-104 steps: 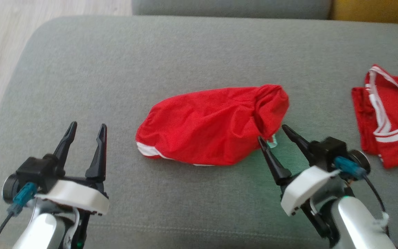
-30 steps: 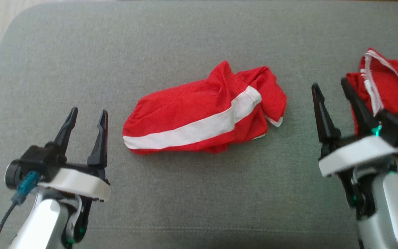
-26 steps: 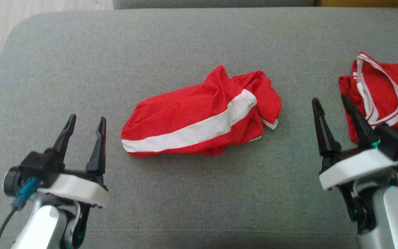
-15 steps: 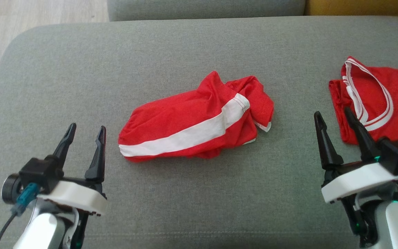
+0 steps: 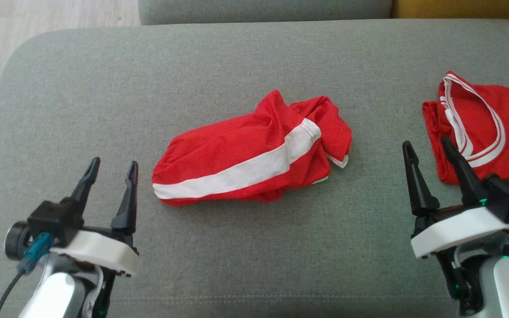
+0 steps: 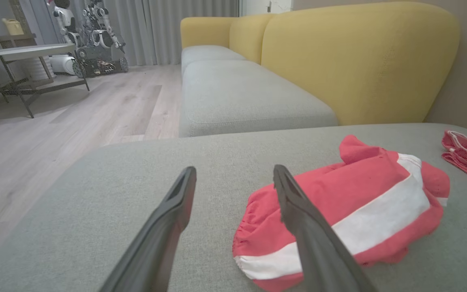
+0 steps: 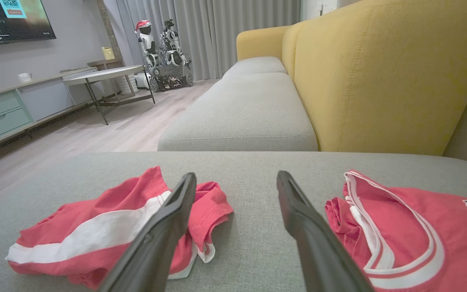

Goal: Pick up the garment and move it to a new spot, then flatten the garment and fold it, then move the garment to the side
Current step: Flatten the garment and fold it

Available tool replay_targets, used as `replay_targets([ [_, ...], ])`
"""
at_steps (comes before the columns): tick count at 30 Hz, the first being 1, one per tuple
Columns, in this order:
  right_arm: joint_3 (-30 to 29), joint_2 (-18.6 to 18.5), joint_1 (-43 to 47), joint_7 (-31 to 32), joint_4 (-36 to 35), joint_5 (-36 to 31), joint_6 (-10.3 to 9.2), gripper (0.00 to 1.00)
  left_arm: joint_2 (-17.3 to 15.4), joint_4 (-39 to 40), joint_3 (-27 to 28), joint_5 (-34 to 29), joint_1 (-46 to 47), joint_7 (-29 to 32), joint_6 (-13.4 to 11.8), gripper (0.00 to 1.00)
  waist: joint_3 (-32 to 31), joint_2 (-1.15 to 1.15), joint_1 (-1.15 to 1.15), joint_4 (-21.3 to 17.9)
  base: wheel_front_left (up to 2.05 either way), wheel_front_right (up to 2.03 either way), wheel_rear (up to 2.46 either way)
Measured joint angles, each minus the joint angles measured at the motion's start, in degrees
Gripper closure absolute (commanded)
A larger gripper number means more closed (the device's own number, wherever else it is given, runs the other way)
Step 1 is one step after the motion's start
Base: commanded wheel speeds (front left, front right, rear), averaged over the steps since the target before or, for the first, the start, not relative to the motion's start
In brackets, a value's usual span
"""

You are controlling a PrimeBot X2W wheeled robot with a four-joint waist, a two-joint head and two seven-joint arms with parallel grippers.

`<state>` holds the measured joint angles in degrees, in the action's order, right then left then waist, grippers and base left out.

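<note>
Red garment with a white stripe lies bunched in the middle of the grey sofa cushion, nothing touching it. Its long axis runs roughly left to right across the head view and is slightly tilted: the left, gathered end sits nearer the robot, the right, crumpled end farther away. The stripe follows the same line. Left tool hovers at lower left, fingers spread wide, empty, pointing away from the robot. The garment's left end lies just beside it, ahead and to its right; in the left wrist view the right finger overlaps that end. Right tool hovers at lower right, also wide open and empty. The garment's crumpled end lies ahead and to its left, with a strip of bare cushion between them. The left tool looks the nearer of the two to the garment. A second red jersey with white trim lies flat just beside the right tool on its far right, apart from the garment; not the target, as far as I can judge. Judgement: the garment looks unflattened and loosely doubled, so the likely next grab is one end per tool along that long axis, with the left having the shorter reach. Risk: the right tool snagging the jersey instead.
</note>
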<state>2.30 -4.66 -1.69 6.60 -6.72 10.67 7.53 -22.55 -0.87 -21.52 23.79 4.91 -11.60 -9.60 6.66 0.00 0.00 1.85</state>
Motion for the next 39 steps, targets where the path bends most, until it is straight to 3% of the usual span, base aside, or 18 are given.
replay_targets([
  [6,0.1,0.2,0.0,0.5,-0.2,0.0,0.0,0.0,0.0,-2.2,-2.4,0.8,1.2,2.6,2.8,0.0,1.4,0.0,0.0,0.2,0.0,0.0,0.0],
  [13,0.9,0.2,-0.3,0.5,-0.1,0.4,0.01,0.0,2.6,-12.6,-4.6,5.2,5.7,6.3,7.5,0.0,3.5,0.0,0.0,-0.4,0.0,0.0,0.0],
  [20,1.2,0.2,-1.7,0.5,0.1,0.6,0.0,0.0,4.8,-23.3,-5.2,7.8,8.7,6.1,11.1,0.0,5.2,0.0,0.0,-1.7,0.0,0.0,0.0],
  [21,1.2,0.2,-1.7,0.5,0.2,0.8,0.01,0.0,5.1,-24.2,-5.2,8.1,9.3,5.8,11.6,0.18,5.3,0.0,0.0,-1.8,0.0,0.0,0.0],
  [23,1.2,0.2,-1.7,0.5,0.3,1.0,0.01,0.0,5.5,-25.9,-5.2,8.7,10.4,5.2,12.2,0.97,5.6,0.0,0.0,-1.9,0.0,0.0,0.0],
  [30,0.9,0.1,-2.5,0.0,0.4,1.0,0.01,0.0,6.0,-29.9,-5.3,9.1,12.4,3.8,13.2,1.0,5.9,0.0,0.0,-2.1,0.0,0.0,0.0],
  [39,5.0,-4.6,-12.2,0.6,7.3,2.6,0.01,0.0,7.0,-31.5,-6.3,8.7,15.0,1.9,13.6,1.0,6.7,0.0,0.0,-0.5,0.0,0.0,0.0],
])
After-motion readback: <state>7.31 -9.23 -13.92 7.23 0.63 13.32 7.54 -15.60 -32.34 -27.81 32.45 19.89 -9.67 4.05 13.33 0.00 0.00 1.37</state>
